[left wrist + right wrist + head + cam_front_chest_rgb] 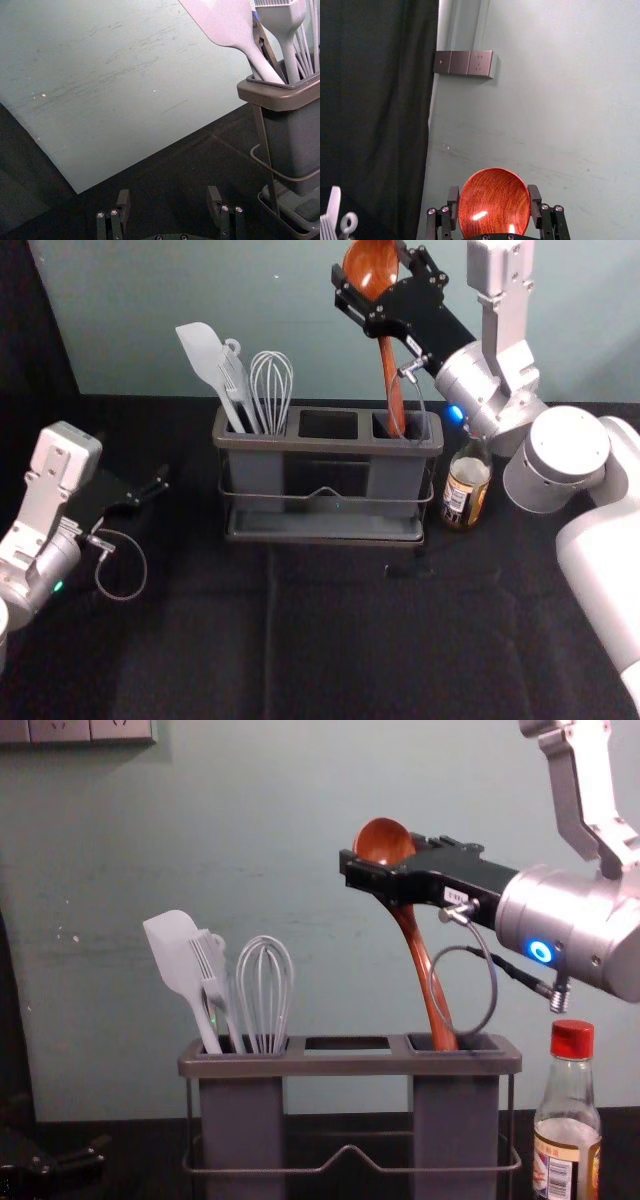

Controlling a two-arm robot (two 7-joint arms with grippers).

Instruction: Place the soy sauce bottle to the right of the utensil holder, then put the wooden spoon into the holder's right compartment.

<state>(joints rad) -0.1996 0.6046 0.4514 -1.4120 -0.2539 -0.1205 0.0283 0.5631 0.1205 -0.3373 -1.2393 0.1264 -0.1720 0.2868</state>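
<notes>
Right hand, upper centre, grasping the wooden spoon above the right compartment; early release could tip it. Left hand, left side, open.

Wooden spoon held in right gripper, black curtain, socket panel, pale wall

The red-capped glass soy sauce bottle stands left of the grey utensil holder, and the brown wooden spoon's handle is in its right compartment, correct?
Not quite: the chest view shows the bottle right of the holder; the spoon's handle is in its right compartment.
</notes>
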